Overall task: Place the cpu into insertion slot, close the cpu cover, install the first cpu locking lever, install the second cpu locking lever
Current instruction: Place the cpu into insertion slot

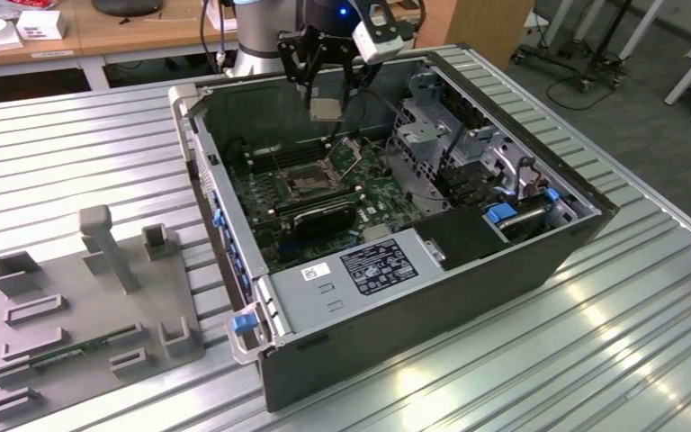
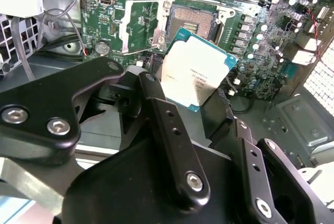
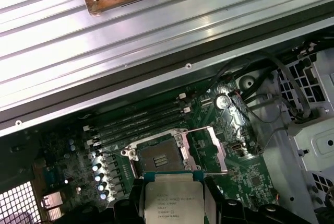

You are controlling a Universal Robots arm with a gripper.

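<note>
The arm [image 1: 255,40] reaches down over an open computer case [image 1: 442,306], its gripper [image 1: 324,94] pinching the cpu [image 2: 195,70] in the air above the motherboard's [image 1: 358,193] insertion slot [image 2: 193,21], whose cpu cover [image 2: 140,25] lies flipped open beside it.

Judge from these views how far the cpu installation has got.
Nothing is finished yet. In hand: the gripper holds the cpu above the motherboard. Left: the insertion slot is empty and the cpu cover stands open, so seating, closing and locking remain.

The cpu [image 2: 195,72], in the claw [image 1: 324,102], hangs above the insertion slot [image 2: 194,21].
</note>
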